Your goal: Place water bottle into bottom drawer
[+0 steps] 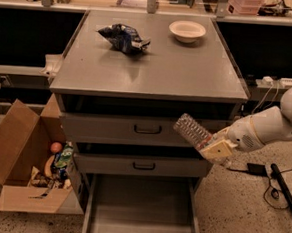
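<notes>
The water bottle [191, 131], clear and ribbed, is held tilted in front of the top drawer's right end, its free end pointing up and left. My gripper [214, 148] is shut on its lower end; the white arm [265, 128] comes in from the right. The bottom drawer [142, 211] is pulled open below, a wide grey tray with side rails, lying under and left of the bottle.
The cabinet top [154, 69] carries a crumpled dark chip bag [124, 37] and a white bowl [187, 30]. Two upper drawers with black handles [147, 130] are closed. An open cardboard box [25, 165] with items stands at the left. Cables [276, 188] lie on the floor at right.
</notes>
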Motion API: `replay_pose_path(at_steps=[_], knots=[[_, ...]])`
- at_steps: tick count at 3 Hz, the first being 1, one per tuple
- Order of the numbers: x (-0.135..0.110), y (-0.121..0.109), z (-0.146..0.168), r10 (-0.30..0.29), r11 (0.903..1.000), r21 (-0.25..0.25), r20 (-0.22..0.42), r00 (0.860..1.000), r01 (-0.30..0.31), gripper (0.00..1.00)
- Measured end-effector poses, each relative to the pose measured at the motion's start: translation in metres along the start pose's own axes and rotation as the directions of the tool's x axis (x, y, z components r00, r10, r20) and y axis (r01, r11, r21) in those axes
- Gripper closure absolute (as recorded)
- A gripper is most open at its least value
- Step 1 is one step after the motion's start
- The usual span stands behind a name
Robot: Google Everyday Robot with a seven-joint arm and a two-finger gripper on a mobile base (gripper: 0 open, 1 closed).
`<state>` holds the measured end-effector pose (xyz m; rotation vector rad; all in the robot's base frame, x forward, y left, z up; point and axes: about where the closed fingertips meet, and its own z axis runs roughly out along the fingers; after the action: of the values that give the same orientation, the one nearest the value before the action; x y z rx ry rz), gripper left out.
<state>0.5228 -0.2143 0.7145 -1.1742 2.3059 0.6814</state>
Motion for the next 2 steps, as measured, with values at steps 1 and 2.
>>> replay_pose_path(at_steps=[1, 2], knots=[[0.027, -0.002, 0.023, 0.028, 0.9994, 0.022, -0.057, 0.998, -0.027, 1.0], [0.073, 0.005, 0.062, 0.061, 0.9975, 0.042, -0.123, 0.99, -0.056, 1.0]])
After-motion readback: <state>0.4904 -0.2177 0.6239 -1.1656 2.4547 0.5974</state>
